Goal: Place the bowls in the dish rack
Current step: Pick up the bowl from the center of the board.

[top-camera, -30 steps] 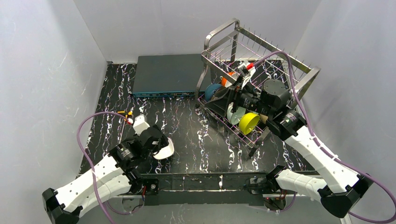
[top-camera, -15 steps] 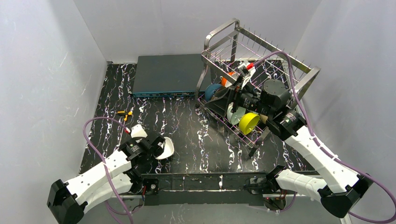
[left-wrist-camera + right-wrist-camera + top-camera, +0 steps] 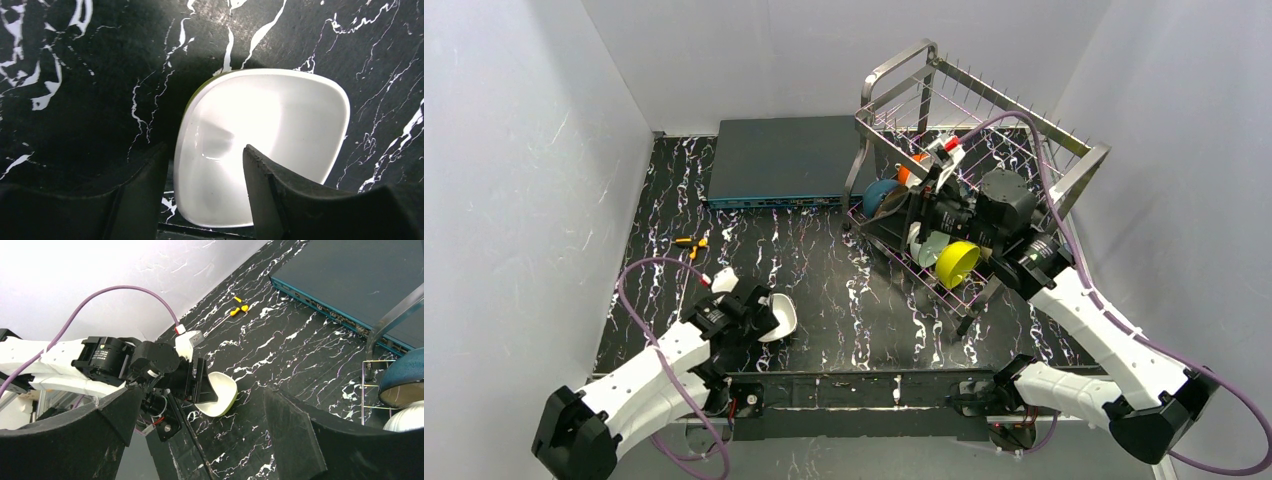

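Note:
A white bowl (image 3: 781,317) with a yellow-green outside lies on the black marbled table near the front left. In the left wrist view this bowl (image 3: 280,125) fills the middle, and the right wrist view shows it too (image 3: 222,390). My left gripper (image 3: 759,312) straddles its near rim: one finger is inside the bowl, the other outside with a slim gap, so the gripper (image 3: 205,150) is open. The dish rack (image 3: 984,110) at the back right holds a yellow bowl (image 3: 957,262), a dark blue bowl (image 3: 879,195), an orange bowl (image 3: 909,170) and a pale one (image 3: 927,245). My right gripper (image 3: 914,203) hovers open and empty by the rack.
A flat dark grey-blue box (image 3: 784,158) lies at the back centre, beside the rack's left end. A small yellow-orange object (image 3: 690,243) lies on the table's left side. Grey walls close in on three sides. The table's front edge runs just in front of the white bowl.
My left arm has swung so its gripper sits over the white bowl's near rim, and its jaws have narrowed. The right arm has barely shifted.

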### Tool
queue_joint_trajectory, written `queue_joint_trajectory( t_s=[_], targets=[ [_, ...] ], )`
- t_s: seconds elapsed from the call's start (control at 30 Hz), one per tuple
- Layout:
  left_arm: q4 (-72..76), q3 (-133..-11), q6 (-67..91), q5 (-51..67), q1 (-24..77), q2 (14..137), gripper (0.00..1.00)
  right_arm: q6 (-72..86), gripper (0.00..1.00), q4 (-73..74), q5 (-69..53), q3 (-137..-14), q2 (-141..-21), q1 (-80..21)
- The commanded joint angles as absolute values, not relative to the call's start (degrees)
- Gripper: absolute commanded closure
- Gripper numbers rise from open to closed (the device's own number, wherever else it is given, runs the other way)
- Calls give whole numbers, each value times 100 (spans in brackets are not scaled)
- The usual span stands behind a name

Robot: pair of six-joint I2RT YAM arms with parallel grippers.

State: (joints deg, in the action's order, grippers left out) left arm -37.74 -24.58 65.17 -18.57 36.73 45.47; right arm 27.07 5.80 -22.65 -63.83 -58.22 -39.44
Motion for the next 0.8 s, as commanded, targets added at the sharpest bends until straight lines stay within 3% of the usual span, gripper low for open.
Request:
queue_joint_trajectory(
  t_s=[0.0,0.37,0.77],
  targets=[
    [-3407,-2566,6008,-1477,3514,4849,47,2690,1,359,-2347,-6510,-5965,-3929],
    [-2977,-2655,5547,-1140,3401,5247,58,2664,1,327,-2338,-6475,-6033,-3935],
    [-2626,-2794,5112,-862,3401,5455,77,2514,1,543,-2267,-6583,-6116,-3931]
  ],
)
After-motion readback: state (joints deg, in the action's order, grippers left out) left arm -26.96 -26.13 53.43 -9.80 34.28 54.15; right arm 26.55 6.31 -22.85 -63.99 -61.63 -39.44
